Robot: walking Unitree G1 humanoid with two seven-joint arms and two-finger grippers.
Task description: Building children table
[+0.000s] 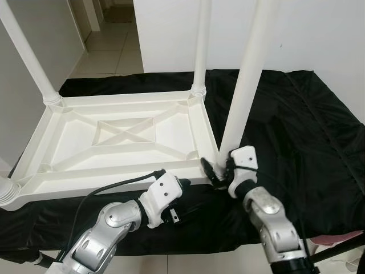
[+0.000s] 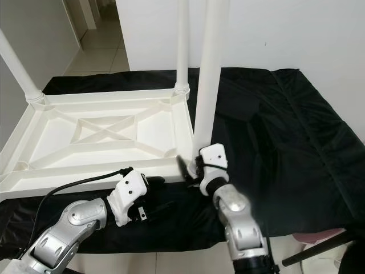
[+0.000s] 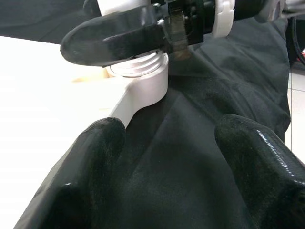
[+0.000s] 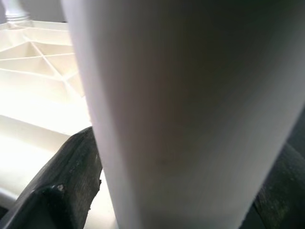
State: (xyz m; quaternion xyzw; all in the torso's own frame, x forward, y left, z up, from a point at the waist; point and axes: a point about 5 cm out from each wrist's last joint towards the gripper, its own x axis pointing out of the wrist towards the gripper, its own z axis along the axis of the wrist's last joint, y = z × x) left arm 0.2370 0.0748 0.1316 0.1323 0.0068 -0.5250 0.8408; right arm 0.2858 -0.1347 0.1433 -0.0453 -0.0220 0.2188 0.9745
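Observation:
A white plastic children's table [image 1: 125, 134] lies upside down on a black cloth [image 1: 296, 131]. Legs stand at its far left [image 1: 28, 57], far right [image 1: 201, 45] and near left [image 1: 5, 191] corners. My right gripper [image 1: 219, 171] is shut on the near-right leg [image 1: 248, 74], just above its corner socket [image 3: 143, 71]. In the right wrist view that leg [image 4: 181, 109] stands between the fingers [image 4: 66, 186]. My left gripper [image 1: 185, 200] rests open on the cloth beside the table's near edge, holding nothing. Its fingers [image 3: 95, 157] point at the socket.
The cloth covers a low platform whose front edge is close to me. A white wall [image 1: 308, 28] stands behind, and a tiled corridor [image 1: 108, 51] opens at the back left. A black cable [image 1: 108, 188] runs from my left arm. Something pink [image 1: 342, 237] lies at the lower right.

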